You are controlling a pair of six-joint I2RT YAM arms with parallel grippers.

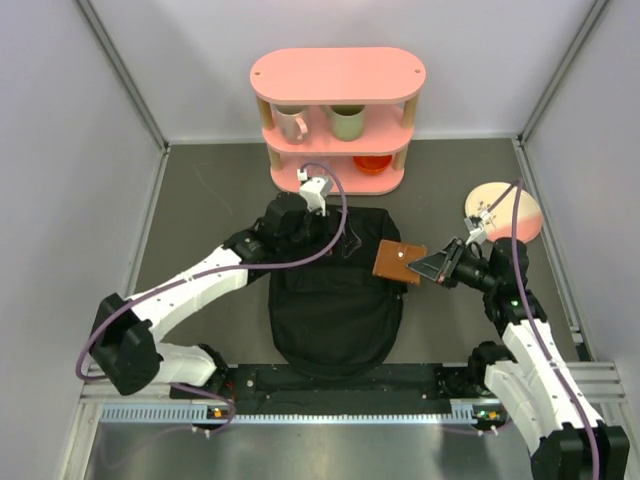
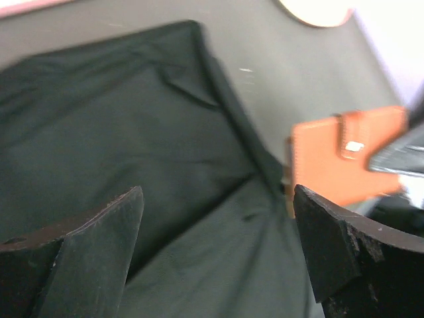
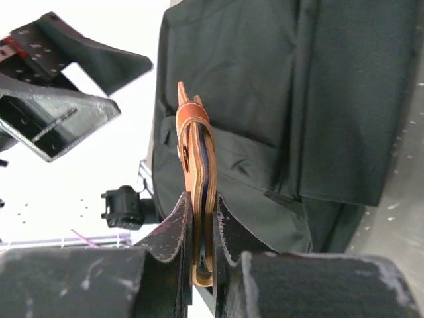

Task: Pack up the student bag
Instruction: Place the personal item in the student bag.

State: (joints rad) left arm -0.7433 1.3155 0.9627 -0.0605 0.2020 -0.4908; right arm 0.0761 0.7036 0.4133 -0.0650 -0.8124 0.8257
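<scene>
Left gripper point(image 2: 218, 255) near centre over the bag's upper middle, jaws spread wide and empty, student bag point(image 1: 335, 305) flat mid-frame below pink shelf point(image 1: 338, 75), right gripper point(image 1: 428, 264) right of centre, clamped on brown wallet point(image 1: 398, 261) at bag's right edge.

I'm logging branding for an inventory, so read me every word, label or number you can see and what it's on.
No readable text anywhere.
The tan leather wallet has a small metal clasp, too blurred to read.
The black fabric backpack and the pink rounded shelf show no text.
</scene>
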